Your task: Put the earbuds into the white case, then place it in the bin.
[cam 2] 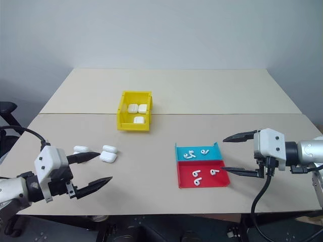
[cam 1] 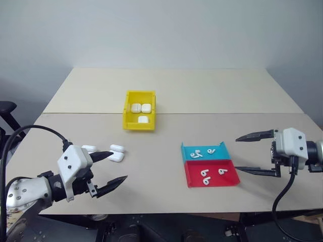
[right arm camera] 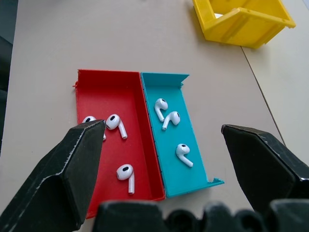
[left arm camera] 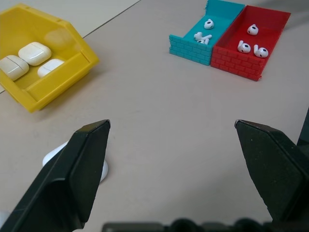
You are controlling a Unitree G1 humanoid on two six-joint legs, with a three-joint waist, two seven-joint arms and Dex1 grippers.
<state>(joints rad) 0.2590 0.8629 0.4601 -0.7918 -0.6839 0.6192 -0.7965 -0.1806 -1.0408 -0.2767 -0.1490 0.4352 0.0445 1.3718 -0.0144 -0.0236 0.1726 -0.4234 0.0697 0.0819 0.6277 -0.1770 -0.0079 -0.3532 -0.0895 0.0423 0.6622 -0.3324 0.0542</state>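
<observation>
yellow bin (cam 1: 127, 115): sitting far-centre on the table (cam 1: 166, 91), open top, holding three white cases (cam 1: 141, 108) — two side by side at the far end, one nearer.
loose cases (cam 1: 117, 153): lying on the table at near left, two stacked or touching just beside the left gripper's upper finger, a third (cam 1: 89, 148) flatter one to their left; none is being held.
blue tray (right arm camera: 190, 166): resting right of centre, touching the red tray along one long side, on its far side; three earbuds (right arm camera: 168, 118) are lying in it.
red tray (right arm camera: 99, 94): lying on the near side of the blue tray, carrying three more earbuds (right arm camera: 126, 174).
left gripper (cam 1: 112, 169): hanging over the near-left table, fingers spread wide apart, gripping nothing, pointing toward the right.
right gripper (cam 1: 241, 154): hovering just right of the trays, fingers standing wide apart and empty, pointing left toward them.
table seam: running left to right just behind the bin's near wall.
</observation>
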